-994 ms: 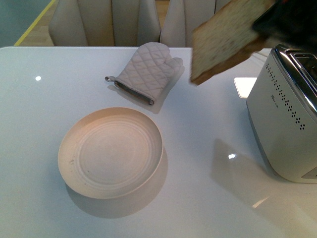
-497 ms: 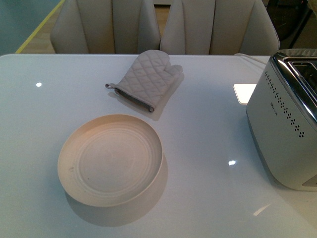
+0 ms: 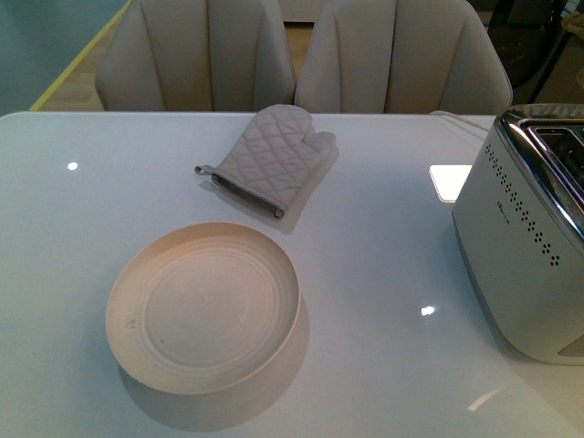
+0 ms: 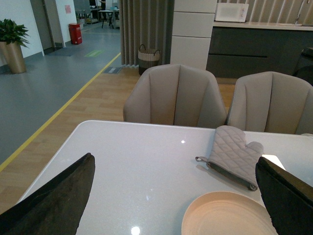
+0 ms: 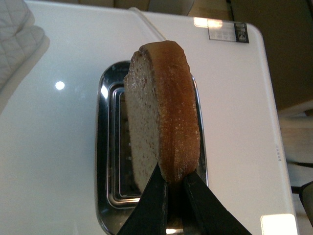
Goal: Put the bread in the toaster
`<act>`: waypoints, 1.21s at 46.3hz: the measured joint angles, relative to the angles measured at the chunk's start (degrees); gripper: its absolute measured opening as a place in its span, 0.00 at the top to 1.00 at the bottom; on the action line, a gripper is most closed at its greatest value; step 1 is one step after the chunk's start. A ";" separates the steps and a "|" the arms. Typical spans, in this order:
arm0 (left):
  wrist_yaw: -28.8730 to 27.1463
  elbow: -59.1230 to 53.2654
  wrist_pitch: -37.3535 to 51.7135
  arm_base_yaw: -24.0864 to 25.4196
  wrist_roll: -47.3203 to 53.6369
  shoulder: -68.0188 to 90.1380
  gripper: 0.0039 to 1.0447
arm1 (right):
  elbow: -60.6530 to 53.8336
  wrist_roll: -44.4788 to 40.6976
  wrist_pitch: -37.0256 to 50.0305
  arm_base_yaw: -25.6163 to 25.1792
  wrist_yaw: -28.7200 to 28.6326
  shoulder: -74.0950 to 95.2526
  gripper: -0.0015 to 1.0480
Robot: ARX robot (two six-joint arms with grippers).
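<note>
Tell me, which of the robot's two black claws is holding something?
The right gripper: it pinches the thick tan bread slice over the chrome toaster; the left gripper gapes empty.

Kitchen-dining area: padded chairs (image 4: 175, 95), counter (image 4: 259, 24), microwave (image 4: 231, 12).

You have the plate (image 3: 203, 306) on the table (image 3: 383, 265) at your near left, with the oven mitt (image 3: 269, 155) lying just behind it, toward the far edge. The toaster (image 3: 529, 246) stands at your right, well apart from both. Two chairs (image 3: 196, 55) sit side by side beyond the table. The bread (image 5: 166, 122) is edge-on over the toaster's slot (right wrist camera), pinched at one end by the right gripper (image 5: 173, 176).
</note>
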 joint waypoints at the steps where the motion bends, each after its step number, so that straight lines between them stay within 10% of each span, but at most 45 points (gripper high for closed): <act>1: 0.00 0.00 0.00 0.00 0.00 0.00 0.06 | -0.33 0.11 0.00 0.04 -0.02 0.09 0.97; 39: 0.00 0.00 0.00 0.00 0.00 0.00 0.06 | -6.29 3.85 5.40 2.89 3.52 9.07 0.97; 56: 0.00 0.00 0.00 0.00 0.00 0.00 0.06 | -16.04 11.30 15.93 2.95 -0.57 5.99 0.49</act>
